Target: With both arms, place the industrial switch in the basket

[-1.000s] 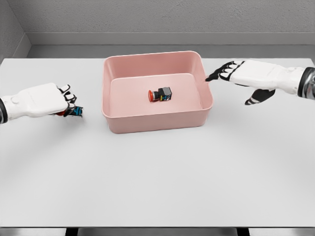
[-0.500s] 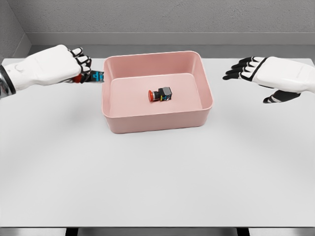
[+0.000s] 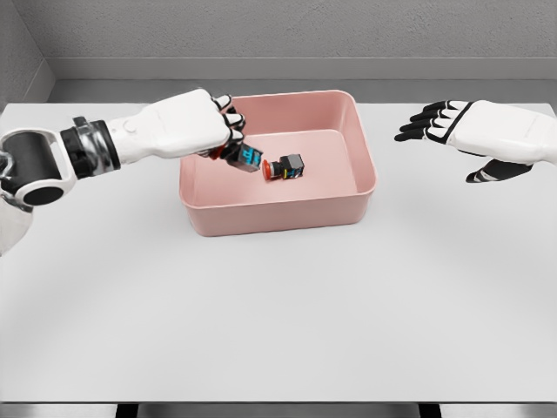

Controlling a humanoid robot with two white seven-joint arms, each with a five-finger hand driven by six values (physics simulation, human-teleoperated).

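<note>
While the left robot hand (image 3: 204,129) grips an industrial switch (image 3: 243,157) over the pink basket (image 3: 278,207), left half, another switch (image 3: 284,167) lies on the basket floor near centre. Right robot hand (image 3: 470,129) hovers open near the tabletop (image 3: 278,305) right edge. Switch looks small, rigid, light; pinch the boxy body, not the red button.

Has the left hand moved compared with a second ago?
Yes. The left hand, shut on a switch, moved right from beside the pink basket to over its inside.

One switch (image 3: 285,167) lies inside the basket (image 3: 277,212).
</note>
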